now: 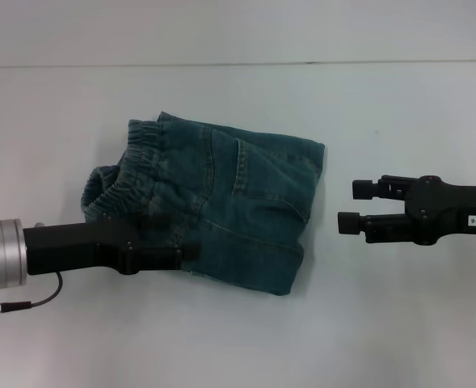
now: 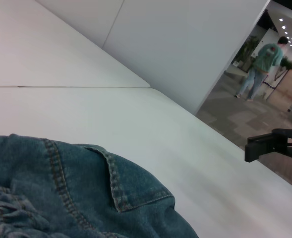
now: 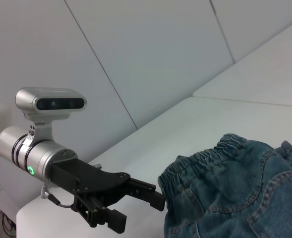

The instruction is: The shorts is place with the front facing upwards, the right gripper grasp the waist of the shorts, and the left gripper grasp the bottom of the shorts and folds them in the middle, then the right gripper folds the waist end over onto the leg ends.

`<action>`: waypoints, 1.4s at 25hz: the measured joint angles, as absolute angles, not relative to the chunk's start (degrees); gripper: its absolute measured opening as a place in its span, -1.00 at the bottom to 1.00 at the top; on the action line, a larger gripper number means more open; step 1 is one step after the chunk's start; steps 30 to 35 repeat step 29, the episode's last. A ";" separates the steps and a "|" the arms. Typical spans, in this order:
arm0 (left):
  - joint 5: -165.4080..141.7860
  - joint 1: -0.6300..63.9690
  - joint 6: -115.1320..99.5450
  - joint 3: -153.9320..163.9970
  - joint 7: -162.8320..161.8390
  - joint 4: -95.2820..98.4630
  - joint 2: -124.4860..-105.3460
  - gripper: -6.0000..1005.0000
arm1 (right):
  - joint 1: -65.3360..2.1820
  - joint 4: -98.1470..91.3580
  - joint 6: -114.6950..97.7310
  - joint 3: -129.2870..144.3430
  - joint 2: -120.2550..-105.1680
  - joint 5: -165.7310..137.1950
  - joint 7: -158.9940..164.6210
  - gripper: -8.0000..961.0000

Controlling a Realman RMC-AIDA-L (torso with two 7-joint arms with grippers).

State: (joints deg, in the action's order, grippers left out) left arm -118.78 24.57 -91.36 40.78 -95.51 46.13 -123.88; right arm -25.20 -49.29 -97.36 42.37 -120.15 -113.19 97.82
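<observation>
The blue denim shorts point(image 1: 238, 210) lie folded into a compact bundle in the middle of the white table point(image 1: 399, 323), their elastic waistband point(image 1: 136, 149) bunched on the left side. My left gripper point(image 1: 169, 236) hovers over the bundle's near left corner, open and holding nothing; the right wrist view shows the left gripper point(image 3: 138, 209) with fingers spread beside the waistband point(image 3: 205, 161). My right gripper point(image 1: 355, 205) stands open just right of the shorts, apart from the cloth. In the left wrist view the shorts point(image 2: 81, 193) fill the foreground and the right gripper point(image 2: 272, 145) shows farther off.
A seam point(image 1: 238, 65) runs across the table's far side. Beyond the table's edge, in the left wrist view, a person point(image 2: 262, 67) walks on the floor in the distance.
</observation>
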 joint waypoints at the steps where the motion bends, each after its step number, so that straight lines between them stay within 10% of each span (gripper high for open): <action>1: -118.78 24.54 -91.38 40.78 -95.51 46.14 -123.90 0.88 | -25.22 -49.29 -97.36 42.37 -120.15 -113.19 97.81 0.93; 35: -118.83 24.17 -94.70 40.78 -95.55 46.08 -123.93 0.88 | -25.61 -48.25 -95.61 43.51 -120.06 -113.15 98.15 0.93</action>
